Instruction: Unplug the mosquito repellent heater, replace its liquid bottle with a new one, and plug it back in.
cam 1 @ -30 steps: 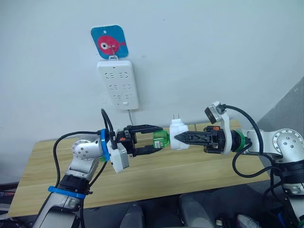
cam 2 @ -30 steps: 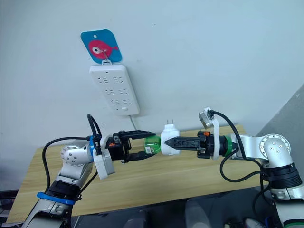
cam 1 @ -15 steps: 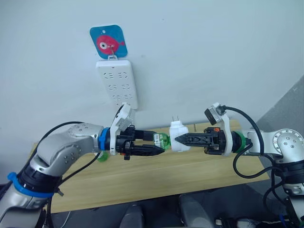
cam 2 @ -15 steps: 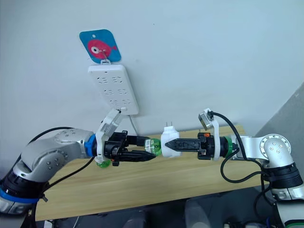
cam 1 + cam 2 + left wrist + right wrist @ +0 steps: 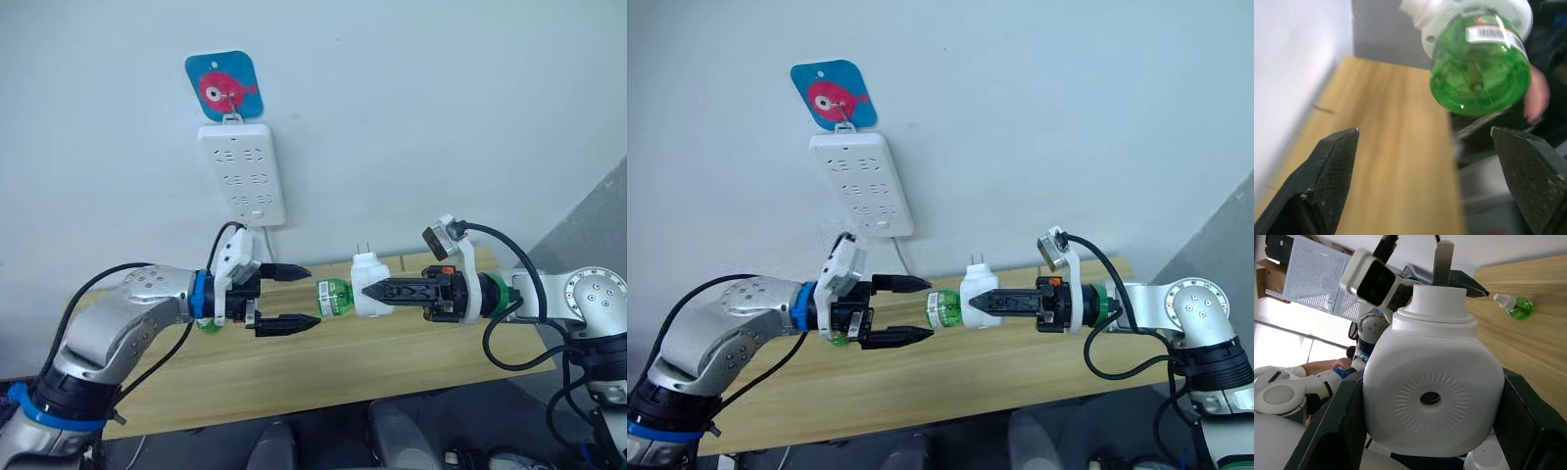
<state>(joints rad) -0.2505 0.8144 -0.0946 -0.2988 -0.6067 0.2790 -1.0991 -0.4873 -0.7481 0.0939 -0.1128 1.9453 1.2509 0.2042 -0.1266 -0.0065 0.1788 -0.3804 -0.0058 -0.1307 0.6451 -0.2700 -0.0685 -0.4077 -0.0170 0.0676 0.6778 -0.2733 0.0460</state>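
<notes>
The white mosquito repellent heater [image 5: 369,284] hangs in the air above the table, prongs pointing up, with my right gripper [image 5: 366,291] shut on it from the right. A green liquid bottle [image 5: 333,295] sticks out of the heater's left side toward my left arm. My left gripper [image 5: 305,295] stands open just left of that bottle, one finger above and one below, touching nothing. In the left wrist view the bottle's round green base [image 5: 1479,78] faces me beyond the spread fingers [image 5: 1332,166]. A second green bottle [image 5: 1515,306] stands on the table.
A white power strip [image 5: 242,174] hangs on the wall under a blue fish hook [image 5: 224,86], its cord running down behind the wooden table [image 5: 392,352]. The standing bottle [image 5: 206,324] sits behind my left wrist.
My left gripper has opened and drawn back to the left, away from the green bottle. The bottle stays in the heater, which my right gripper has kept nearly still.
</notes>
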